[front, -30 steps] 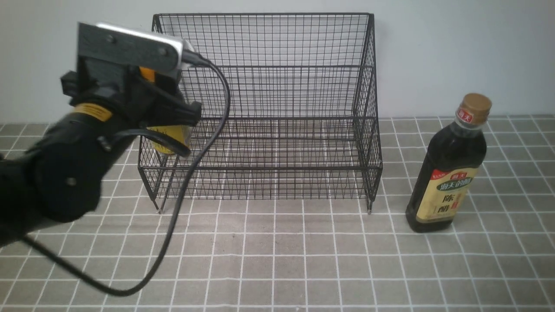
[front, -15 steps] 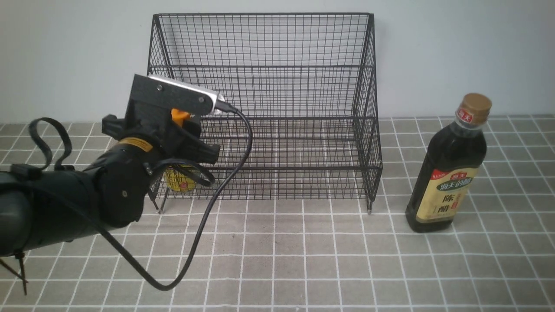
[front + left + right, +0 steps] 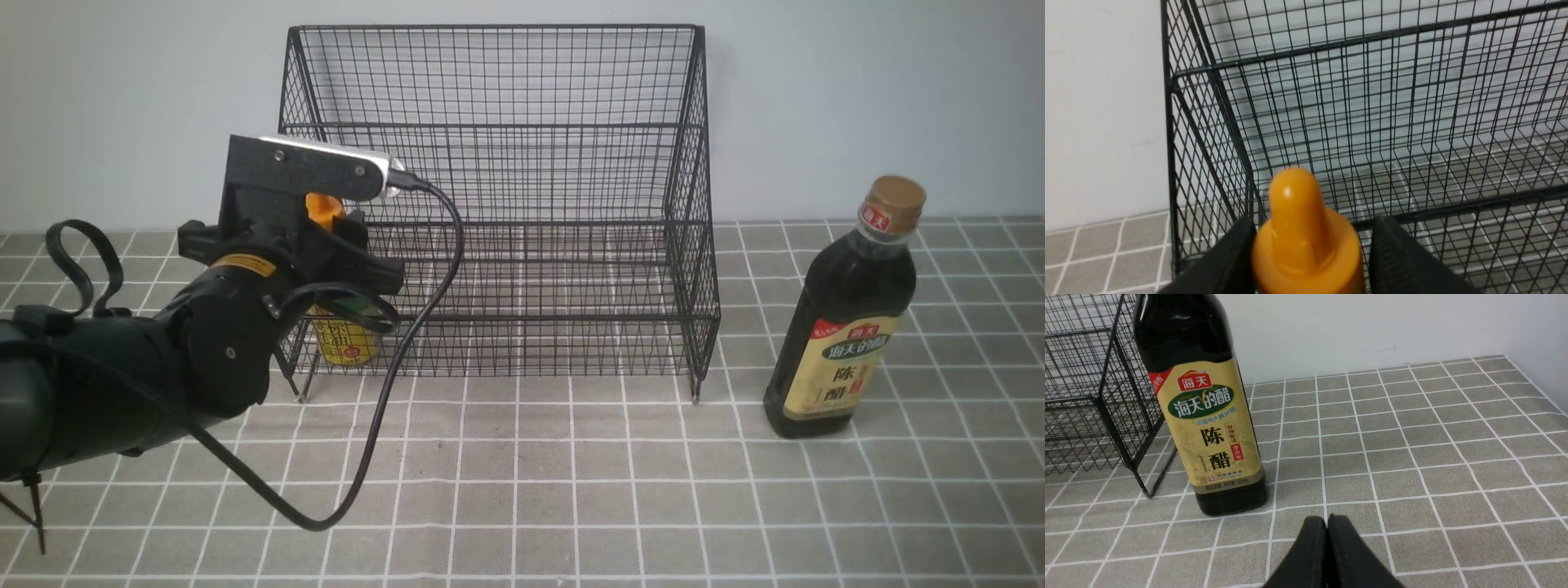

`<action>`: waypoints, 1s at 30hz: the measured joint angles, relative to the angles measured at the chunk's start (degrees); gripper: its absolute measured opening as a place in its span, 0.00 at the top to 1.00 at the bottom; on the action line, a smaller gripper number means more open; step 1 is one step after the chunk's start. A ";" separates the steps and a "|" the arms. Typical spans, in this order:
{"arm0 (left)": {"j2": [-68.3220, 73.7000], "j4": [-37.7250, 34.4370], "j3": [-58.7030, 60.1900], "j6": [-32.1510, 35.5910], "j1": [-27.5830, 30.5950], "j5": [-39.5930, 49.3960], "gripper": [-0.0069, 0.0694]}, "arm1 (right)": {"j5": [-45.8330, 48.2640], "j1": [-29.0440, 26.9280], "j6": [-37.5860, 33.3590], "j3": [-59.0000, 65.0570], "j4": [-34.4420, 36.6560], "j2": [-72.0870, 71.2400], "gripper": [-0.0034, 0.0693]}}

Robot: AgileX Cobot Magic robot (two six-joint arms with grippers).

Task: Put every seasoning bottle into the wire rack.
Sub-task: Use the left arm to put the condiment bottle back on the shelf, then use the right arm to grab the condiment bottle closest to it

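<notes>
Cable is sagging in a loop over the grey tiled tabletop, trailing from the left arm. Right gripper is pointing at the tiles with its fingers pressed together, holding nothing. Tall vinegar bottle is standing upright just ahead of it on the tabletop, outside the wire rack, near its right end leg.

Left gripper is reaching into the rack's left end. Its fingers are sitting close on either side of the small seasoning bottle, opening to let it go. That bottle is standing upright in the lower front tier, in the left corner, behind the front mesh. Cannot tell whether its base is resting on the shelf. Wrist camera housing and the arm are blocking the front view of the bottle's upper half.

Upper tier and grid back are rising behind, against the white wall.
</notes>
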 joint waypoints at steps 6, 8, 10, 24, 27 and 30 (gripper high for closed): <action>-4.79 -1.14 0.00 2.16 0.00 2.99 0.46 | 0.00 0.00 0.00 0.00 0.00 0.00 0.97; -6.89 -2.59 0.00 4.01 0.00 5.72 0.47 | 0.00 0.00 0.00 0.00 0.00 0.00 0.97; -9.49 -4.96 0.00 7.15 0.16 9.40 0.49 | 0.00 0.00 0.00 0.00 0.00 0.00 0.97; -35.30 -21.59 0.00 14.17 18.07 58.85 0.92 | 0.00 0.00 0.00 0.00 0.00 0.00 0.97; -39.68 -18.42 0.00 10.92 22.82 70.49 0.92 | 0.00 0.00 0.00 0.00 0.00 0.00 0.97; -45.05 -12.74 0.00 6.99 28.24 82.13 0.92 | 0.00 0.00 0.00 0.00 0.00 0.00 0.97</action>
